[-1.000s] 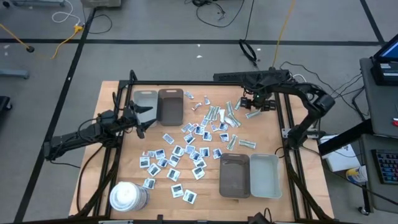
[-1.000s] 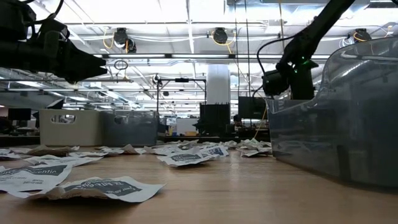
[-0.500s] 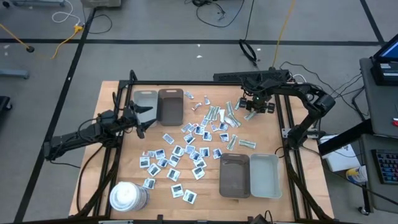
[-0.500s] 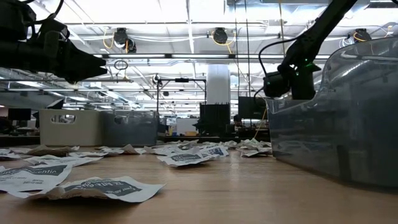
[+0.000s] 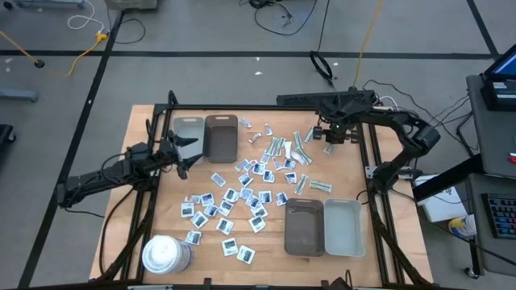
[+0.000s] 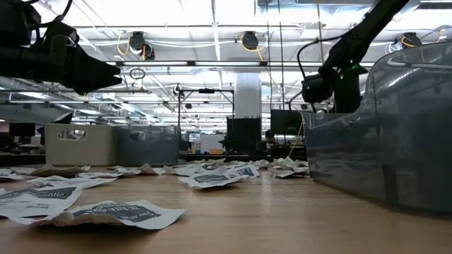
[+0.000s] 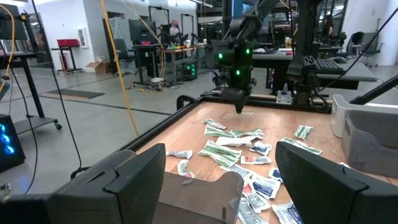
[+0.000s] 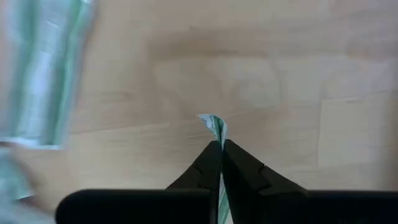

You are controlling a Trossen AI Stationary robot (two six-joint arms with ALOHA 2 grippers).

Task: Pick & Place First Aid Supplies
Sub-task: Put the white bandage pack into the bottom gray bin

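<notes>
White square packets with dark-blue print (image 5: 234, 201) lie flat across the middle of the table. Pale green strips (image 5: 286, 150) lie flat toward the far right, also seen in the left wrist view (image 7: 227, 149). My right gripper (image 5: 331, 138) hangs over the far right of the table, fingers pointing down, shut on one green strip (image 8: 215, 126). It shows from the side in the left wrist view (image 7: 239, 109). My left gripper (image 5: 182, 153) waits open above the table's left side, next to the far-left trays, with nothing between its fingers (image 7: 144, 174). My right gripper pinches a pale green strip between its two fingertips (image 8: 208, 160), coming from above and pointing down. One end of the strip (image 8: 214, 122) sticks out just past the tips, and a sliver shows between the fingers farther back. That end looks clear of the wood.
A grey tray (image 5: 188, 130) and a brown tray (image 5: 222, 137) stand at the far left. A brown tray (image 5: 304, 228) and a grey tray (image 5: 343, 228) stand at the near right. A large white cylinder (image 5: 166, 254) stands at the near left corner.
My right gripper has shut on a green strip that lay under it. My left arm has kept still.
</notes>
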